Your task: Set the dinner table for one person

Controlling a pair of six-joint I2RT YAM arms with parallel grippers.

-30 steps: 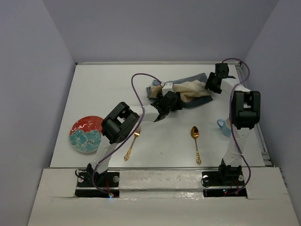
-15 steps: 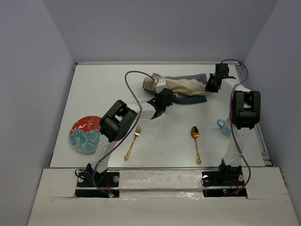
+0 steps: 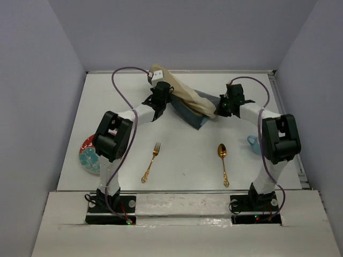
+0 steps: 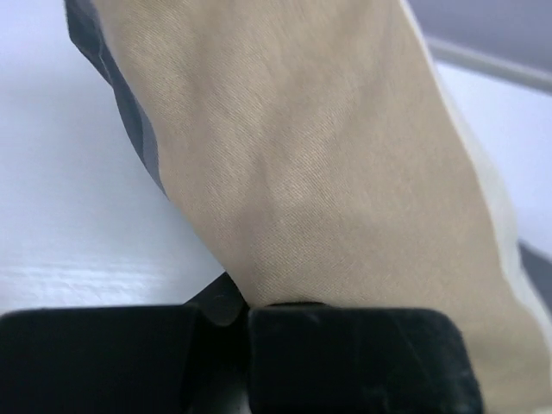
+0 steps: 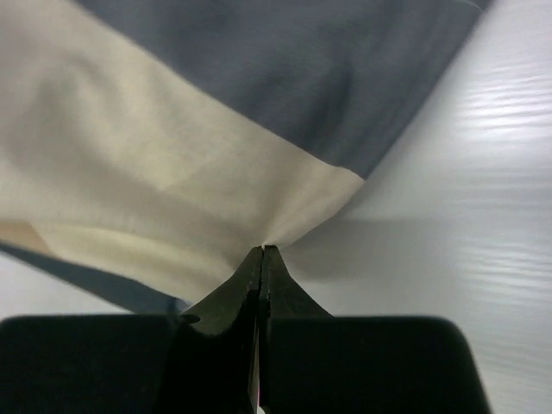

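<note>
- The left gripper (image 4: 246, 321) is clamped shut on the beige end of the striped placemat (image 3: 187, 99).
- The right gripper (image 5: 260, 259) is pinched closed on a beige corner of the same cloth, with no gap between the jaws.
- The dinner table (image 3: 187, 160) is spread ahead of both arm bases, and the cloth is held stretched above its far half.
- A patterned plate (image 3: 87, 158) is set at the left edge, half hidden by the left arm.
- A pale blue cup (image 3: 252, 142) is placed at the right edge; its inside cannot be seen.
- A fork (image 3: 151, 160) and a spoon (image 3: 222, 155) are laid on the near half, well apart.
</note>
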